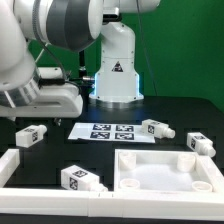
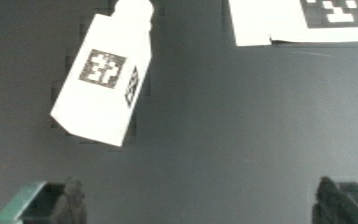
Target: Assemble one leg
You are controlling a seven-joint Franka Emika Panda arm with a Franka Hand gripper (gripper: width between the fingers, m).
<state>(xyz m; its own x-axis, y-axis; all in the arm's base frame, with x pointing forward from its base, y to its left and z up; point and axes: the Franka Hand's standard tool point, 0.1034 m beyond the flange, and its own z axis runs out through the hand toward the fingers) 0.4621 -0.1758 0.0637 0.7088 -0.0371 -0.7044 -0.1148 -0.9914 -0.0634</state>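
A leg (image 1: 30, 135) lies on the black table at the exterior view's left; it is a small white block with square tags. It also shows in the wrist view (image 2: 101, 75), lying tilted on the dark surface. My gripper (image 1: 48, 106) hangs above and slightly in front of it. In the wrist view my gripper (image 2: 197, 205) is open wide and empty, with the dark fingertips (image 2: 44, 202) far apart and the leg ahead of them, not between them. Other legs lie at the front left (image 1: 82, 178) and at the right (image 1: 155, 128) (image 1: 200, 143).
The marker board (image 1: 105, 130) lies in the table's middle; its corner shows in the wrist view (image 2: 309, 22). A big white square panel with a raised rim (image 1: 165, 172) lies at the front right. A white rail (image 1: 20, 165) edges the front left.
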